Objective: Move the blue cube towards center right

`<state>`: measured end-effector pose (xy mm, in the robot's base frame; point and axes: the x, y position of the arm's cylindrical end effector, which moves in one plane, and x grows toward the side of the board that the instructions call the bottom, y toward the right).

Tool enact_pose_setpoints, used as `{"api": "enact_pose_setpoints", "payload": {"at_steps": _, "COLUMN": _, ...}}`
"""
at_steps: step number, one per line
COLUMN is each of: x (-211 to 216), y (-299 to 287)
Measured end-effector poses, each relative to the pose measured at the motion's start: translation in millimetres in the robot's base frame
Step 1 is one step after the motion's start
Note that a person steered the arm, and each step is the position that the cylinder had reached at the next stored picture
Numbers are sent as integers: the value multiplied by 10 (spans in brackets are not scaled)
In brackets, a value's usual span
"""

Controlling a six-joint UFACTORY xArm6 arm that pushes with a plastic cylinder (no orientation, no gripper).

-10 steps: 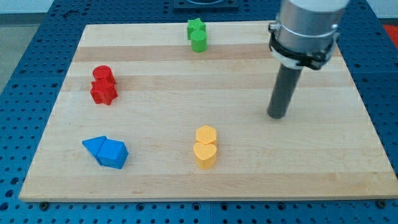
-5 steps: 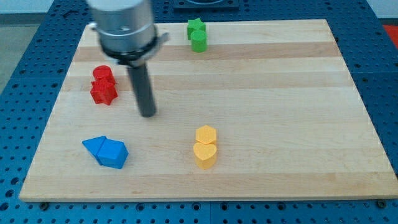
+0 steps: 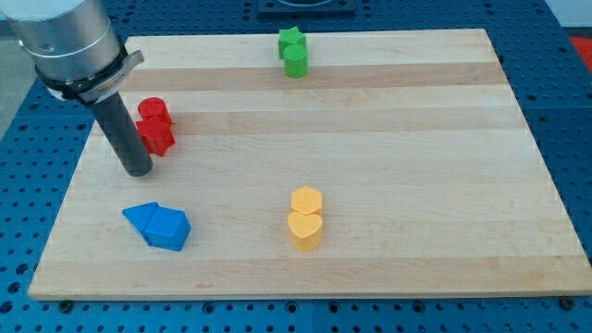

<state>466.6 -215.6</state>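
- We count two blue blocks [image 3: 157,225], touching.
- We count two red blocks [image 3: 154,127], touching.
- We count two green blocks [image 3: 293,52], touching.
- We count two yellow blocks [image 3: 305,218], touching.
- We see eight blocks on one tabletop [image 3: 416,166].

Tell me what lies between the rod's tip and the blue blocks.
Nothing: the camera view shows only bare wood between my tip and the blue blocks, which sit below it, slightly toward the view's right. The red blocks stand beside the rod, not between.
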Motion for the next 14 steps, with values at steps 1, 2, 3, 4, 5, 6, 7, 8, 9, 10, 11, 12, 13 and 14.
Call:
{"api": "enact_pose_setpoints", "payload": {"at_steps": 1, "x": 346, "y": -55}}
{"api": "enact_pose_setpoints", "payload": {"at_steps": 2, "x": 637, "y": -337}}
{"api": "enact_pose_setpoints", "payload": {"at_steps": 3, "x": 881, "y": -530}}
{"api": "enact_pose_setpoints", "payload": {"at_steps": 4, "x": 1044, "y": -479}}
{"api": "enact_pose_setpoints", "payload": {"at_steps": 5, "x": 1286, "y": 0}}
{"api": "enact_pose_setpoints", "payload": {"at_steps": 6, "x": 1230, "y": 326}}
{"api": "enact_pose_setpoints", "payload": {"at_steps": 7, "x": 836, "y": 371}}
{"api": "enact_pose_setpoints", "payload": {"at_steps": 8, "x": 576, "y": 447}}
{"api": "enact_pose_setpoints", "payload": {"at_steps": 9, "x": 571, "y": 594}}
{"api": "enact_pose_setpoints", "payload": {"at_steps": 10, "x": 571, "y": 767}}
{"api": "enact_pose_setpoints", "payload": {"at_steps": 11, "x": 294, "y": 1136}}
{"api": "enact_pose_setpoints", "payload": {"at_steps": 12, "x": 293, "y": 1885}}
{"api": "enact_pose_setpoints", "payload": {"at_steps": 13, "x": 321, "y": 2399}}
{"api": "enact_pose_setpoints", "payload": {"at_steps": 14, "x": 321, "y": 2936}}
